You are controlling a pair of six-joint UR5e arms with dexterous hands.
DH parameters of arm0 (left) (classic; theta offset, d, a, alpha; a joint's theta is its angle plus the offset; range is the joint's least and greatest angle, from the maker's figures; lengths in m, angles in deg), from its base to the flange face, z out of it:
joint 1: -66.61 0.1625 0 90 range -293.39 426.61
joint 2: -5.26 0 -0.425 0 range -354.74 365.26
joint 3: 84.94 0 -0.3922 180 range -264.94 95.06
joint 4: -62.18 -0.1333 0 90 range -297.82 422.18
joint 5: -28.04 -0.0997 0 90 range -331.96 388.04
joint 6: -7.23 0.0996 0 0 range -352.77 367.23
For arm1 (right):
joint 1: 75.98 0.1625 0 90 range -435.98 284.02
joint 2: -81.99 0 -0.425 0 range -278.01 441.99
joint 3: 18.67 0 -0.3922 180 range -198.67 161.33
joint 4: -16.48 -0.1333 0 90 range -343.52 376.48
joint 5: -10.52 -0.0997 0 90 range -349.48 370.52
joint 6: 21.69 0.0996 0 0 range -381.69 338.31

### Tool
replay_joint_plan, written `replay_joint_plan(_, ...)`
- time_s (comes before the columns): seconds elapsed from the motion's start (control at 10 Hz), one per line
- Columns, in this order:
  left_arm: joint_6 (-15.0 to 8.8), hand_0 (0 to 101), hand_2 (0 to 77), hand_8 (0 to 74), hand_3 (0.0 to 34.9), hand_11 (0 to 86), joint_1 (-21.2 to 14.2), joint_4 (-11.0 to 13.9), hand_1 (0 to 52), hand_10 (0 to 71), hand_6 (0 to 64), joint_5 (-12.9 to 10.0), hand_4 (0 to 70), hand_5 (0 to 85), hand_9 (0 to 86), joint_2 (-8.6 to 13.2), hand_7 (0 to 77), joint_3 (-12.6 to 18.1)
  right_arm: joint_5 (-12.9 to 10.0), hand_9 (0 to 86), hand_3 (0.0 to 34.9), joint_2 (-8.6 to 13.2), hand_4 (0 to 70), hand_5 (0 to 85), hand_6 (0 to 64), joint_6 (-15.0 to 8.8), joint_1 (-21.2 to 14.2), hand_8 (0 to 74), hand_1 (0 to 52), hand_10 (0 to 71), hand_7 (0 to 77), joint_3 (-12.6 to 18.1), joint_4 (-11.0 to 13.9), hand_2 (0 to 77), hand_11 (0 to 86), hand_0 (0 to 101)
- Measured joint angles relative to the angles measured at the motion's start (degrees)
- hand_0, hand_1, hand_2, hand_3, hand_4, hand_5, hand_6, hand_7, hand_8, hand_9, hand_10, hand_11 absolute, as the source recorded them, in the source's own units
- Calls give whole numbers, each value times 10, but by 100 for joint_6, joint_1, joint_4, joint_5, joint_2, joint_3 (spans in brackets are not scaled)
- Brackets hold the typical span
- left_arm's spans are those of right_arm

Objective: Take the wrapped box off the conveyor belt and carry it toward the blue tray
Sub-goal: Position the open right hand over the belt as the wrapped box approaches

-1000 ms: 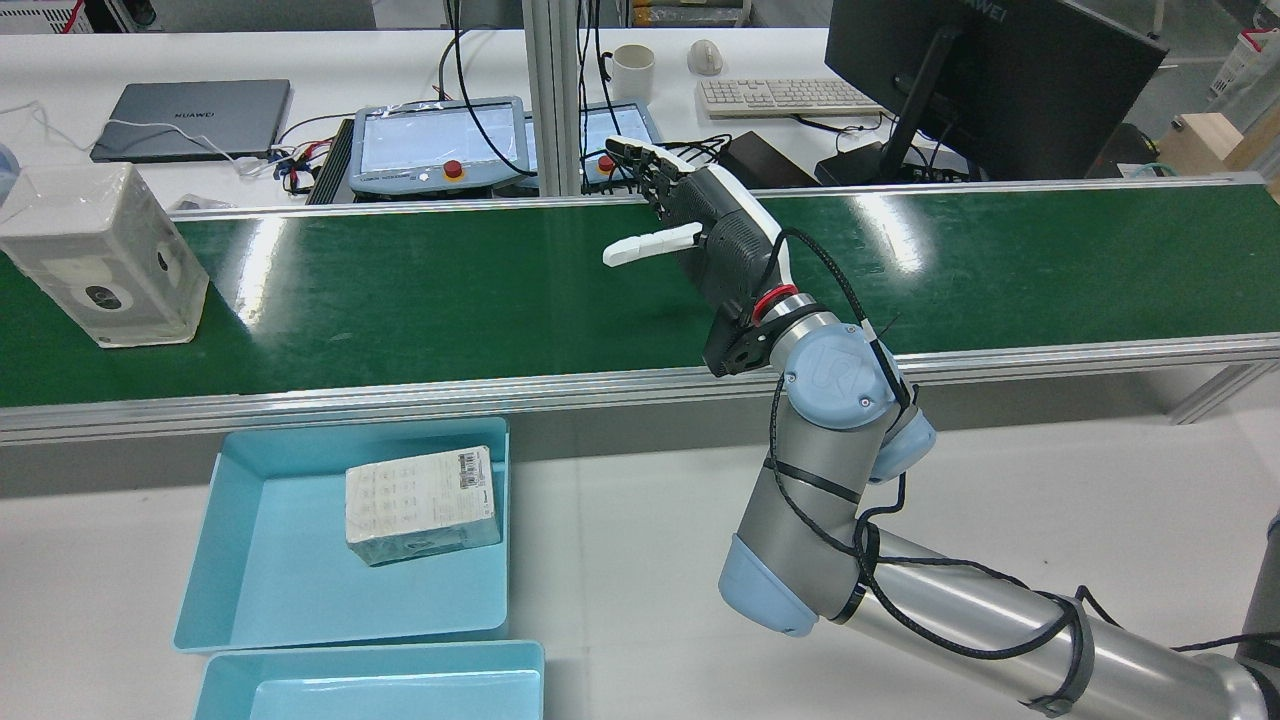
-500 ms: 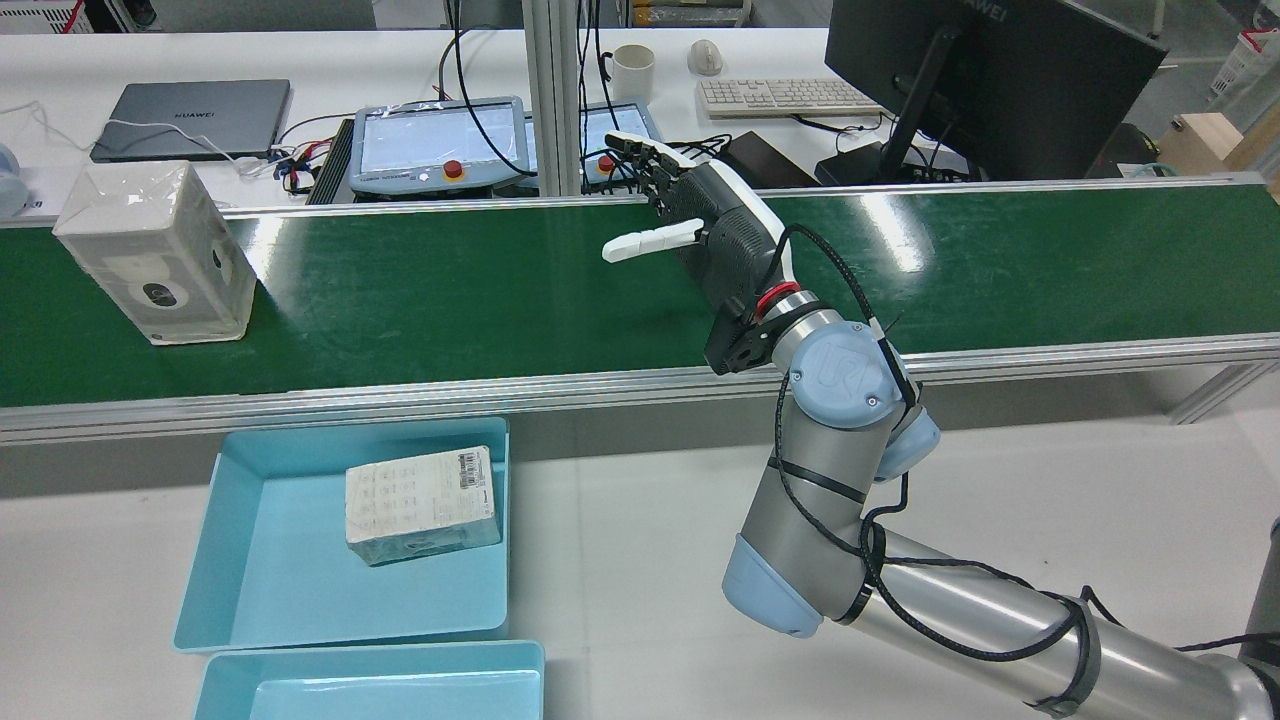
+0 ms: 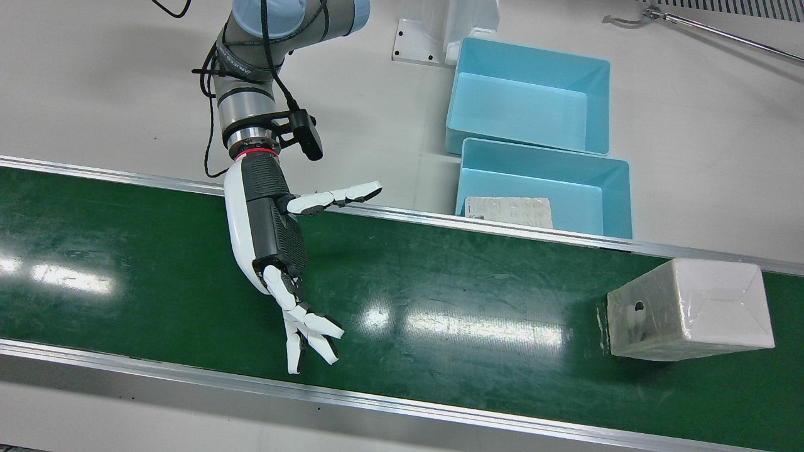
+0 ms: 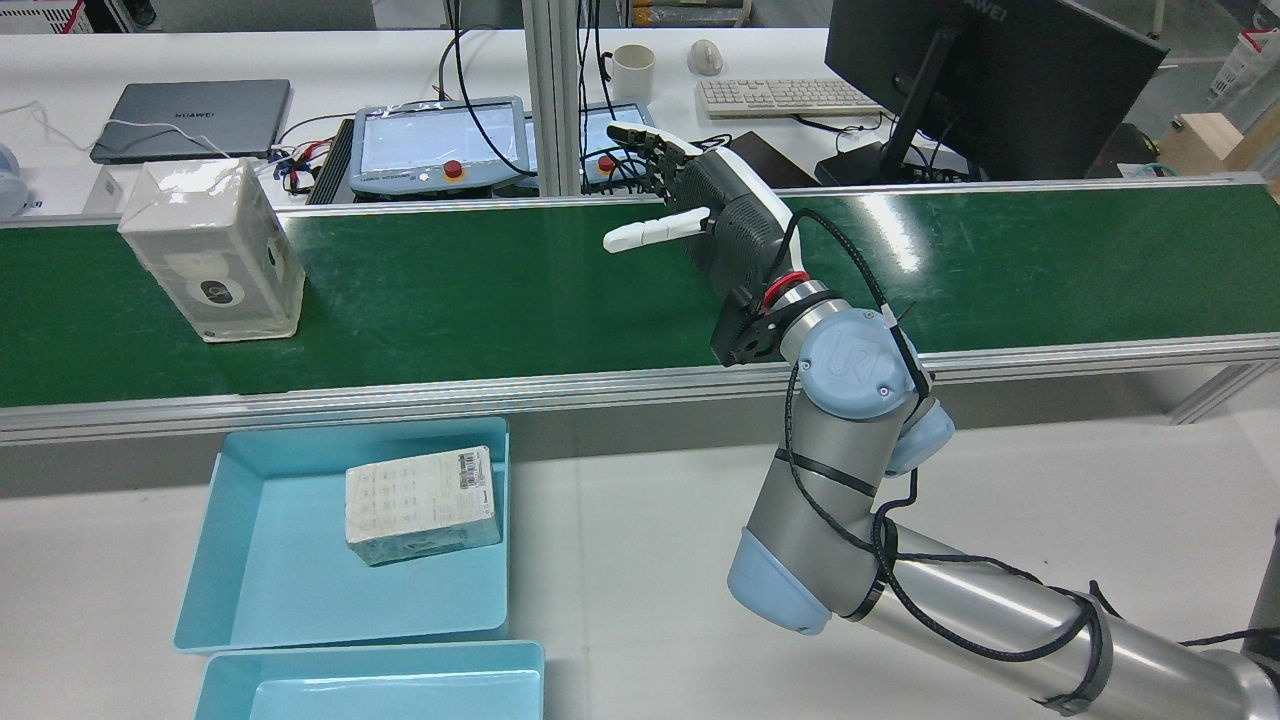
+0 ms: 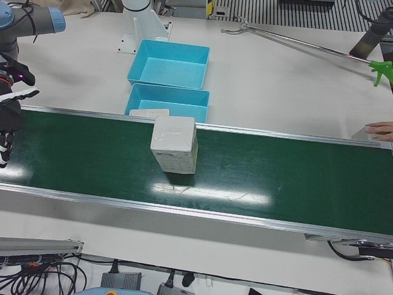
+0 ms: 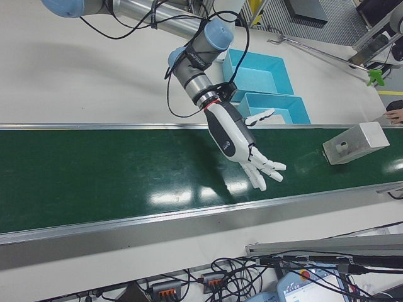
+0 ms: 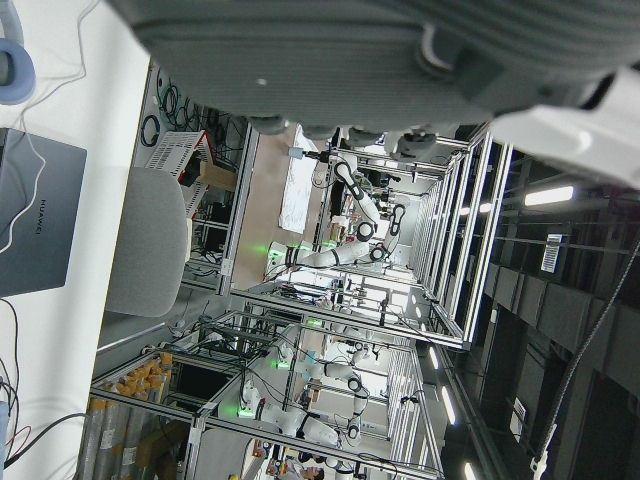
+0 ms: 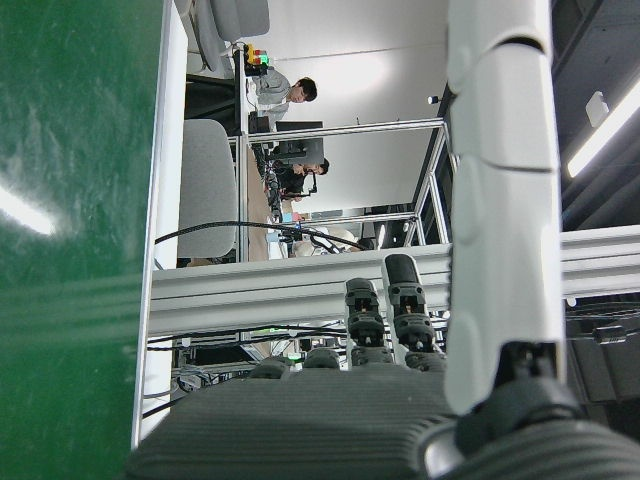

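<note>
Your right hand (image 3: 270, 251) waits over the conveyor belt (image 3: 440, 301), fingers spread, grasping nothing.
The wrapped box (image 3: 688, 309) stands upright, well apart, beyond the blue tray (image 3: 619, 188); close late and you'll likely topple it. Left hand: open, empty.

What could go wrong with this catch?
1. The tall white film-wrapped box stands upright on the green conveyor belt, apart from the open right hand; a push near its top could tip it.
2. The glossy wrap may slip in the fingers.
3. The near light-blue tray already holds a flat white carton, leaving less room for the drop.
</note>
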Motion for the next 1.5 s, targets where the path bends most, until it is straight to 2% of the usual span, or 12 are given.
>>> replay_joint_plan(0.2, 0, 0, 11, 5, 0, 5, 0, 0, 0, 5, 5, 0, 0, 11, 5, 0, 5, 0, 186, 11, 0, 1, 131, 185, 44, 7, 118, 0, 158, 0, 71, 115, 115, 49, 11, 496)
replay_joint_plan(0.5, 0, 0, 11, 5, 0, 5, 0, 0, 0, 5, 5, 0, 0, 11, 5, 0, 5, 0, 459, 11, 0, -26, 131, 185, 44, 14, 242, 0, 158, 0, 71, 155, 131, 49, 11, 497)
replay_joint_plan(0.6, 0, 0, 11, 5, 0, 5, 0, 0, 0, 5, 5, 0, 0, 11, 5, 0, 5, 0, 484, 11, 0, -37, 131, 185, 44, 26, 250, 0, 158, 0, 71, 160, 119, 49, 11, 497)
replay_joint_plan(0.7, 0, 0, 11, 5, 0, 5, 0, 0, 0, 5, 0, 0, 0, 11, 5, 0, 5, 0, 492, 11, 0, -49, 93, 175, 44, 41, 239, 0, 136, 0, 55, 154, 112, 33, 11, 493)
replay_joint_plan(0.9, 0, 0, 5, 5, 0, 5, 0, 0, 0, 5, 5, 0, 0, 11, 5, 0, 5, 0, 483, 11, 0, -58, 82, 153, 5, 52, 203, 0, 142, 0, 33, 133, 107, 22, 11, 489)
replay_joint_plan(1.3, 0, 0, 5, 5, 0, 5, 0, 0, 0, 5, 0, 0, 0, 11, 5, 0, 5, 0, 437, 11, 0, -51, 82, 153, 22, 47, 74, 0, 142, 0, 16, -39, 87, 22, 11, 490)
replay_joint_plan(1.5, 0, 0, 5, 5, 0, 5, 0, 0, 0, 5, 0, 0, 0, 11, 5, 0, 5, 0, 435, 11, 0, -51, 65, 136, 22, 50, 51, 0, 142, 0, 11, -117, -20, 22, 11, 484)
